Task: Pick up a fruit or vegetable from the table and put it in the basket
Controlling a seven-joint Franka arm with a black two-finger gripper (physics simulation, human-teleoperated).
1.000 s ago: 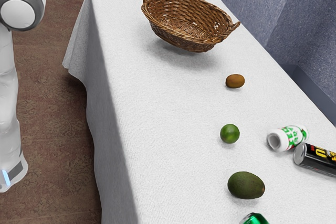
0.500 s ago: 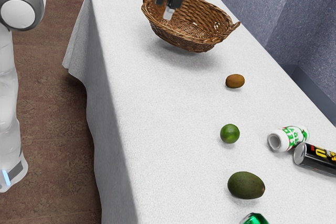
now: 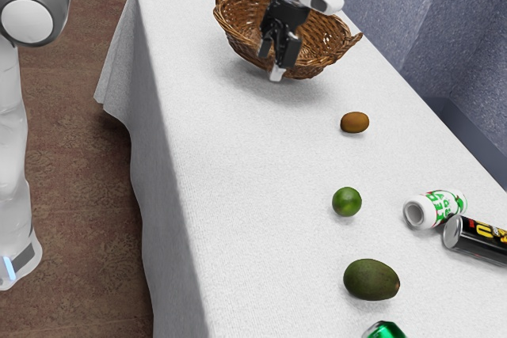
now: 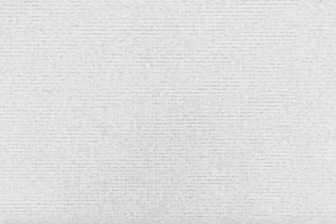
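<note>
- Now the table (image 3: 230, 180) wears a white cloth.
- The basket (image 3: 313, 65) sits on it.
- The gripper (image 3: 276, 74) is in front of the basket in the exterior view. I can't tell if it is open or closed.
- The black can (image 3: 479, 241) lies down beside the white can (image 3: 435, 209).
- The avocado (image 3: 371, 279), kiwi (image 3: 355, 123) and lime (image 3: 347, 202) are all on the table, out of the basket. The lime is between the other two fruits.
</note>
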